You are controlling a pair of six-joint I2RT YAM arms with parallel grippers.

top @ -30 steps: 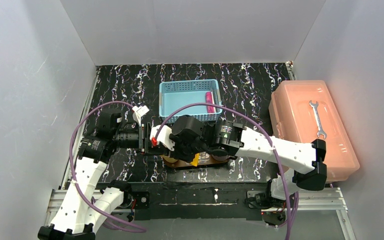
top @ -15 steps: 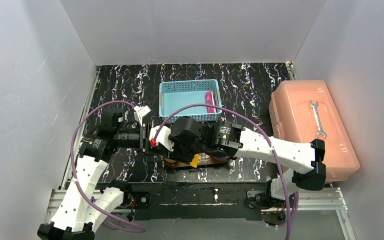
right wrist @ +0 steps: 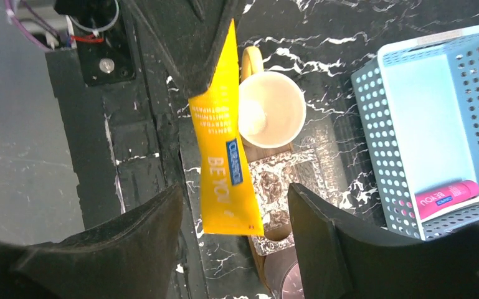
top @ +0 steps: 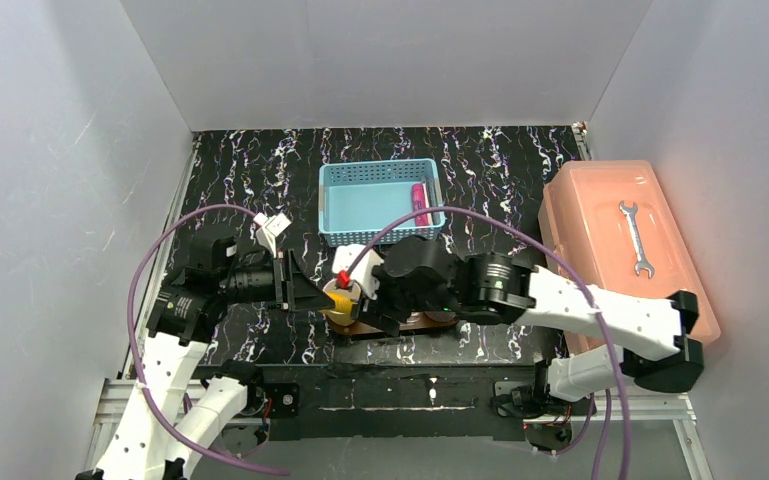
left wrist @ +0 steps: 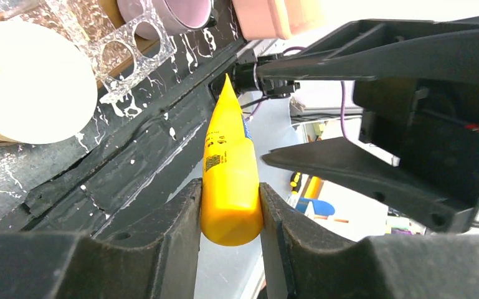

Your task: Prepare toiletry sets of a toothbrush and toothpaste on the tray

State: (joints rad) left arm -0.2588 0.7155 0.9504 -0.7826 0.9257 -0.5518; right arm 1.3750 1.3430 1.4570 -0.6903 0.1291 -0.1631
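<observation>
**Handed across, right to left**

Now pinching the yellow toothpaste [left wrist: 229, 180] in the left gripper [left wrist: 230, 199] — let go by the right gripper [right wrist: 233, 199], spread wide either side. Hanging over the tray [top: 352, 328] at its 9 o'clock end, by the cream cup [right wrist: 271, 111]. Probably ready for a fresh grip by the right gripper — leaves the pink toothpaste [top: 419, 203] at 3 o'clock in the basket [top: 380, 165].

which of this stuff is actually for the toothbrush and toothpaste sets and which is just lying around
For the job: yellow toothpaste, pink toothpaste in the basket, tray, cup.
Lying about: wrench, pink box under it.
</observation>
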